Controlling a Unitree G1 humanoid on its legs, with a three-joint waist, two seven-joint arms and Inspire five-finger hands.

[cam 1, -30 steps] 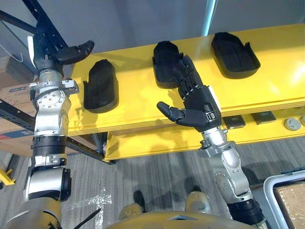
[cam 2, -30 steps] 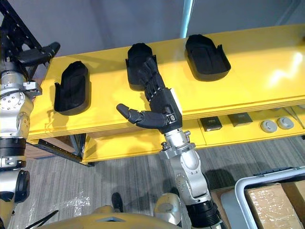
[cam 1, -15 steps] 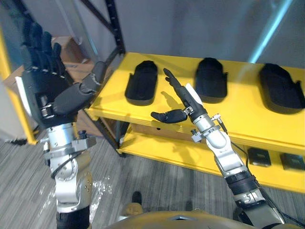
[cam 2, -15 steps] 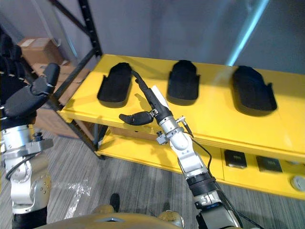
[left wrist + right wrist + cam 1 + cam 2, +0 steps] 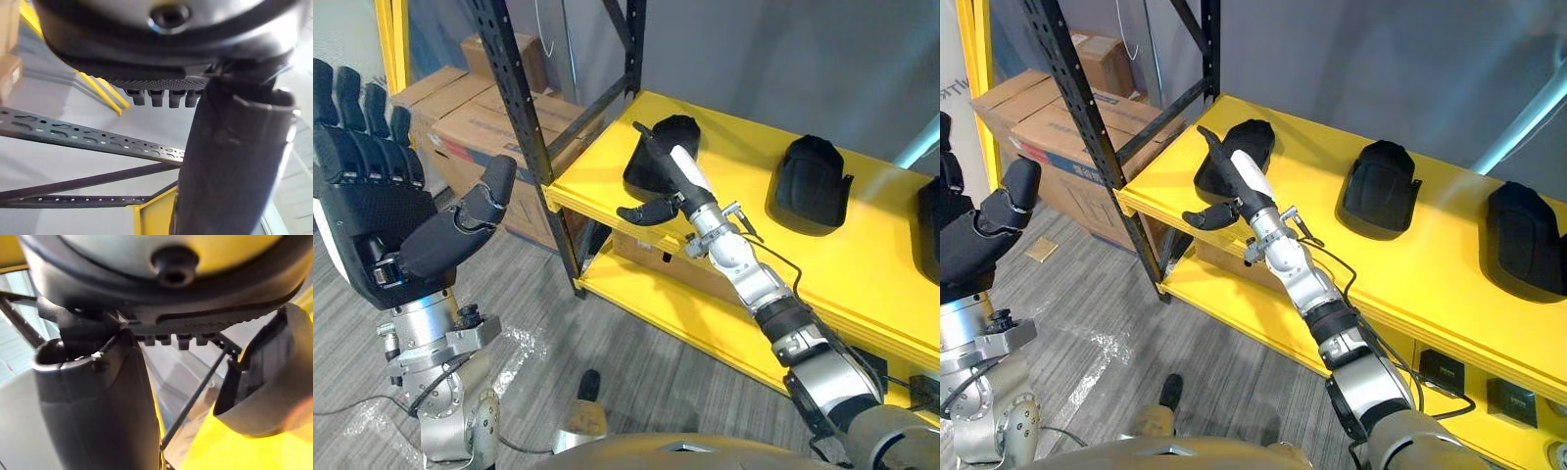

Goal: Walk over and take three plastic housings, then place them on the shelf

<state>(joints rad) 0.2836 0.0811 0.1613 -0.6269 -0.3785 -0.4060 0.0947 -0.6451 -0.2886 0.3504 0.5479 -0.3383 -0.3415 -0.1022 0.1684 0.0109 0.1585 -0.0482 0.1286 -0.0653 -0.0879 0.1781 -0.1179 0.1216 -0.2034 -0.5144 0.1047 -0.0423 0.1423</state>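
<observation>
Three black plastic housings lie in a row on the yellow shelf top (image 5: 862, 284): one near the left corner (image 5: 664, 157), one in the middle (image 5: 811, 184), one at the right (image 5: 1526, 240). My right hand (image 5: 677, 178) reaches over the near side of the left housing (image 5: 1234, 157), fingers straight, thumb out, holding nothing; whether it touches I cannot tell. In the right wrist view the housing's edge (image 5: 264, 391) shows just past the fingers. My left hand (image 5: 382, 225) is raised at the left, open and empty, well clear of the shelf.
A black rack upright (image 5: 524, 127) stands at the shelf's left corner, with cardboard boxes (image 5: 460, 127) behind it on the floor. The lower yellow shelf carries small dark parts (image 5: 1442, 367). Grey floor lies in front of the shelf.
The camera has swung, so the shelf now shows further right. My right hand has stretched out onto the left housing. My left hand stays raised and open.
</observation>
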